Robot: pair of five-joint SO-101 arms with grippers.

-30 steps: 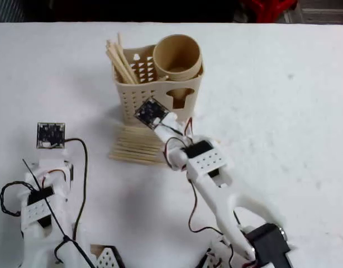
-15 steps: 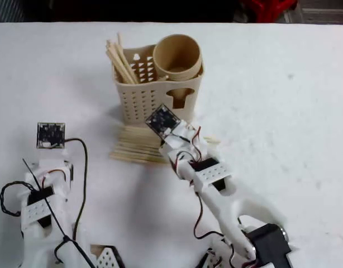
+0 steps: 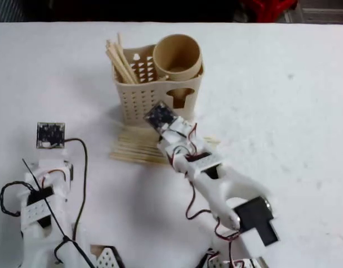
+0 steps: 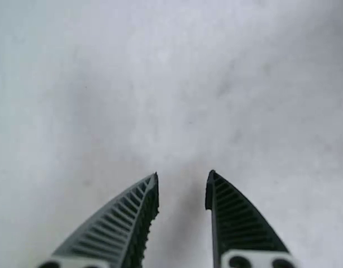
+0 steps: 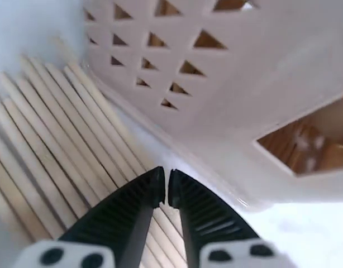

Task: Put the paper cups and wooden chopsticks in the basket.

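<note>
Overhead view: a beige perforated basket [image 3: 139, 100] stood on the white table [image 3: 283, 111], holding paper cups [image 3: 177, 56] and upright wooden chopsticks [image 3: 118, 58]. Loose chopsticks [image 3: 132, 149] lay flat just in front of it, with the right arm [image 3: 202, 167] stretched over them.

Left wrist view: the left gripper [image 4: 182, 176] had its fingers apart above the table.

Right wrist view: the right gripper [image 5: 166, 174] had its tips drawn almost together over the loose chopsticks, just beside the basket wall.
</note>
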